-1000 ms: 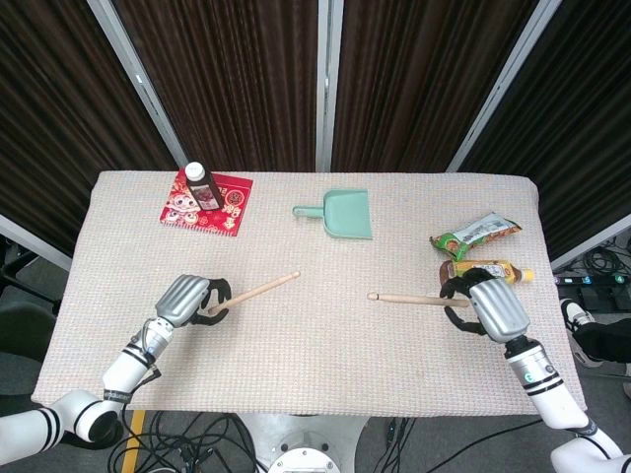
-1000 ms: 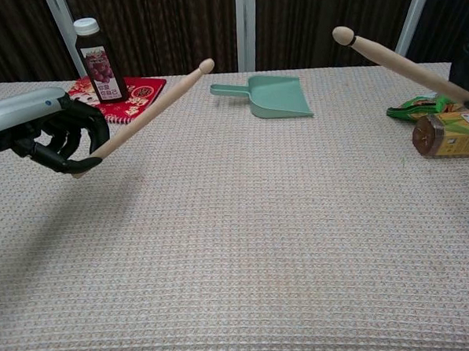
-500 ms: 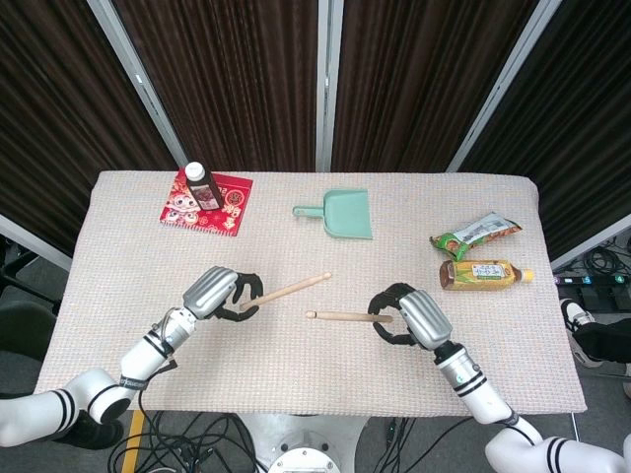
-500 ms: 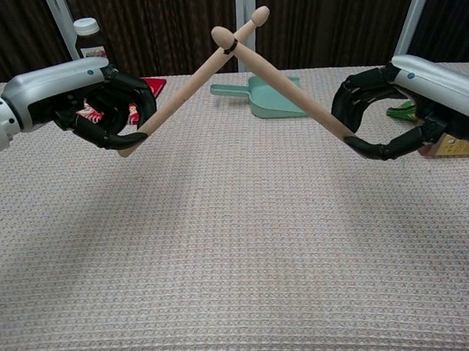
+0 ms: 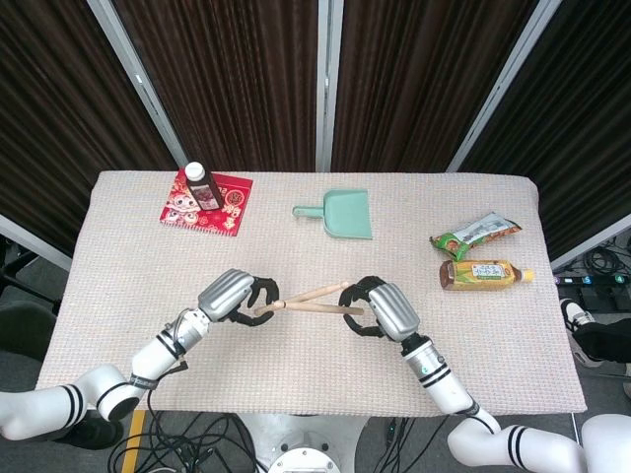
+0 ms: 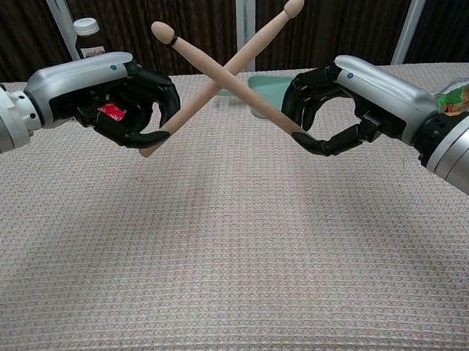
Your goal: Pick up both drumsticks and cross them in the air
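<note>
— At the centre of the frame, what do you see?

— Two drumsticks held up off the table and crossed. The left hand (image 6: 128, 102) grasps the butt of the left drumstick (image 6: 236, 59), which slants up to the right. The right hand (image 6: 333, 107) grasps the butt of the right drumstick (image 6: 205, 67), which slants up to the left. They make an X in the chest view, crossing near mid-length; I cannot tell whether they touch.

— And from the head view?

— Both hands (image 5: 237, 296) (image 5: 380, 307) sit close together at lower centre, the sticks overlapping between them above the table (image 5: 315, 365).

— Any containers?

— A dark juice bottle (image 5: 201, 187) with a white cap stands upright at upper left on a red booklet (image 5: 222, 207). At right, a bottle of amber drink (image 5: 485, 273) lies on its side; just above it lies a green snack packet (image 5: 475, 233).

— Anything else?

— A pale green dustpan (image 5: 340, 213) lies at upper centre, handle pointing left. In the chest view the crossed sticks and the right hand hide part of it. Dark curtains hang behind.
</note>
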`<state>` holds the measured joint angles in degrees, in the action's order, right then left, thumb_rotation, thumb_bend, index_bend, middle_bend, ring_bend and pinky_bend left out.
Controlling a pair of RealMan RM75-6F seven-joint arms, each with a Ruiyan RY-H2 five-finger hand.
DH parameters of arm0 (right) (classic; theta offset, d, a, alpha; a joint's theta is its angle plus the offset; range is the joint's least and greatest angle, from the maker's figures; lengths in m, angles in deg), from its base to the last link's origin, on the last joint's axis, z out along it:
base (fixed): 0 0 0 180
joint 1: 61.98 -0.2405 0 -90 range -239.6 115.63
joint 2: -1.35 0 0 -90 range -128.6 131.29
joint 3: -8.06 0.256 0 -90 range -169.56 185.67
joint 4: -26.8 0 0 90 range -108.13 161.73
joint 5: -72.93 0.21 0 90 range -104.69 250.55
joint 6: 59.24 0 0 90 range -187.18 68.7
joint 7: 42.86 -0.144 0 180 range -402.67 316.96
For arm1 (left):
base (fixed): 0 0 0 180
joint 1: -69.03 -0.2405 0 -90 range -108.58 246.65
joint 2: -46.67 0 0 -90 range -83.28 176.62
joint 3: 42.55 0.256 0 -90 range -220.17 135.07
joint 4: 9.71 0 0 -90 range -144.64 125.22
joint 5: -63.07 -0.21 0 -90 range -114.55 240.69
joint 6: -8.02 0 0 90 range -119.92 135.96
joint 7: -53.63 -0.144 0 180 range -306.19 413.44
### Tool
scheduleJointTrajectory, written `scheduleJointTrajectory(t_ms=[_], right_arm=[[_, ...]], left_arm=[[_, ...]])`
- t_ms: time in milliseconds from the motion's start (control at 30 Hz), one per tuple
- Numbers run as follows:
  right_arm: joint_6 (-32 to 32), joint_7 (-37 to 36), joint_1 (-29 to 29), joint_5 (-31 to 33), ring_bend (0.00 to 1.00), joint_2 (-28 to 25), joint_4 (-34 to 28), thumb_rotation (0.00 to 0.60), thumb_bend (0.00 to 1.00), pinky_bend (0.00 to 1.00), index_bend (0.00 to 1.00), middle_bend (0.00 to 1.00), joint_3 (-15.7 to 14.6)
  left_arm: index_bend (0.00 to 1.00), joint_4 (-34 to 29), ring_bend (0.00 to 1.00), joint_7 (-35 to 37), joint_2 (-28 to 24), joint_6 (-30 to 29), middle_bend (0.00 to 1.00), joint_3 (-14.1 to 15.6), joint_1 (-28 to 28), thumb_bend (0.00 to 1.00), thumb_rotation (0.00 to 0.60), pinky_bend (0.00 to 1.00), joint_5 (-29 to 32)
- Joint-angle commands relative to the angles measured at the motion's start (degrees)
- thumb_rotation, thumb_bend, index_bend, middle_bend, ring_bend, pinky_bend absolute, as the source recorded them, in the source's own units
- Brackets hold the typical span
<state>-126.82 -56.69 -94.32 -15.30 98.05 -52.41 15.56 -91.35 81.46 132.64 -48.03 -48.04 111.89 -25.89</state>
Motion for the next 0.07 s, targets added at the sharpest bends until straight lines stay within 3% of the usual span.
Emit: scheduleJointTrajectory(t_ms=[33,67], right_arm=[[-0.24,-0.20,0.05,0.19,0.46,0.16,0.30,0.600,0.62,0.30,0.64,0.62,0.00],[-0.33,-0.33,0.09,0.32,0.46,0.18,0.39,0.600,0.62,0.30,0.64,0.62,0.02]], left_arm=[[0.61,-0.36,0.69,0.37,0.01,0.09,0.63,0.05,0.17,0.48,0.600,0.80,0.20],[0.61,-0.55,0.69,0.84,0.00,0.21,0.63,0.07,0.27,0.48,0.600,0.80,0.32]])
